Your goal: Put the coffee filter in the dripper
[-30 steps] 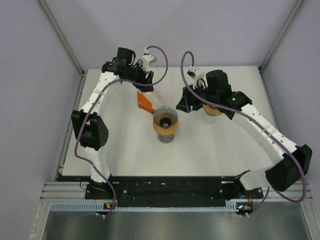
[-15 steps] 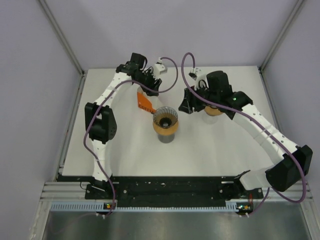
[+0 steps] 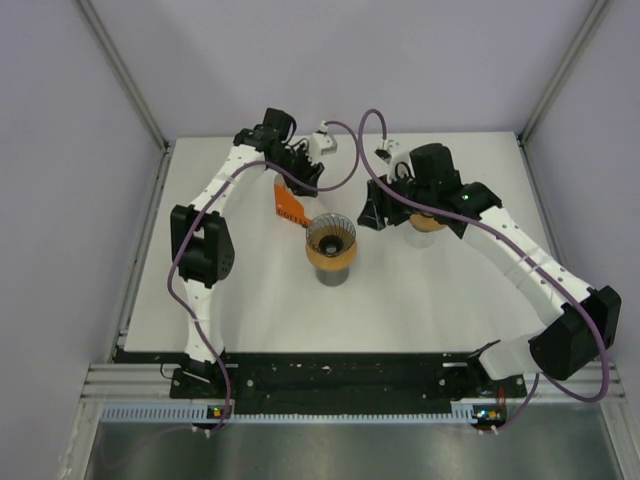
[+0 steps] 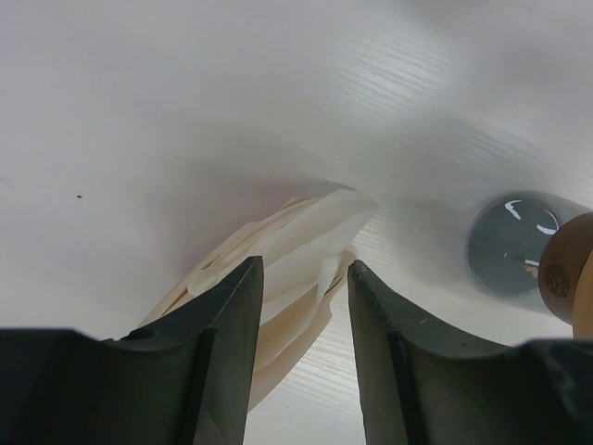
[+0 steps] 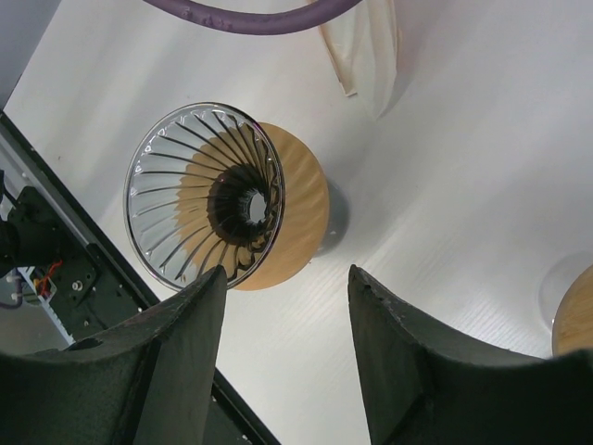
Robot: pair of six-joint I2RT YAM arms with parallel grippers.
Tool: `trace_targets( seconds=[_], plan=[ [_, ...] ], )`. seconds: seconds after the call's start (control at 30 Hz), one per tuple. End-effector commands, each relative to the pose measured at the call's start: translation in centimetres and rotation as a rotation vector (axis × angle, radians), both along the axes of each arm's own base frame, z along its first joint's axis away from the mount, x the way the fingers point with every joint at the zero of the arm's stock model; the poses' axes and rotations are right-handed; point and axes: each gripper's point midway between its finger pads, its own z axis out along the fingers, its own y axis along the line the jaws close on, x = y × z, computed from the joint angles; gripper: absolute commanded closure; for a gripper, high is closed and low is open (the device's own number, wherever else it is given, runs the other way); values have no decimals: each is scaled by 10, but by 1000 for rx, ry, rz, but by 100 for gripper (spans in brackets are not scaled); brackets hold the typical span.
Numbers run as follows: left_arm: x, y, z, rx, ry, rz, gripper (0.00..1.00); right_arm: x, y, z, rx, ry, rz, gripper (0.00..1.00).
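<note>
In the left wrist view a stack of cream coffee filters (image 4: 298,227) lies on the white table. My left gripper (image 4: 306,278) stands over it with its jaws apart, and a raised fold of the top filter sits between its fingers (image 4: 222,343). From above, that gripper (image 3: 305,182) is at the back, just above an orange packet (image 3: 289,206). The dripper (image 3: 330,240), a ribbed glass cone in a wooden collar, stands in the middle of the table (image 5: 227,190). My right gripper (image 3: 374,212) hangs open just right of it, with nothing between its fingertips (image 5: 283,283).
A second wooden-rimmed item (image 3: 428,222) sits under the right arm, and shows at the edge of the right wrist view (image 5: 576,320). A purple cable (image 5: 250,11) crosses above the dripper. The filter stack (image 5: 366,42) lies beyond it. Grey walls close in the table.
The left arm has swung right and slightly nearer over the orange packet, and its jaws have narrowed around the filter fold. The right arm has hardly moved.
</note>
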Motion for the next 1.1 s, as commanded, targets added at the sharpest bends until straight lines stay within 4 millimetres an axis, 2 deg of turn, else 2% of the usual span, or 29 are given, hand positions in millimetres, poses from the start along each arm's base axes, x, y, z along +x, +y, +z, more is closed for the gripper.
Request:
trace_targets(
  seconds=[0.0,0.43,0.7,1.07],
  plan=[
    [-7,-2,-2,0,4,-47,53,2,-1,3,3,-17,7,45],
    [-13,4,-14,34,21,-65,55,1,0,1,1,-10,11,44],
    [-15,5,-18,39,30,-74,67,0,0,-1,1,-5,17,44],
    [-14,6,-31,76,40,-81,66,-1,1,-3,2,2,23,43]
  ],
)
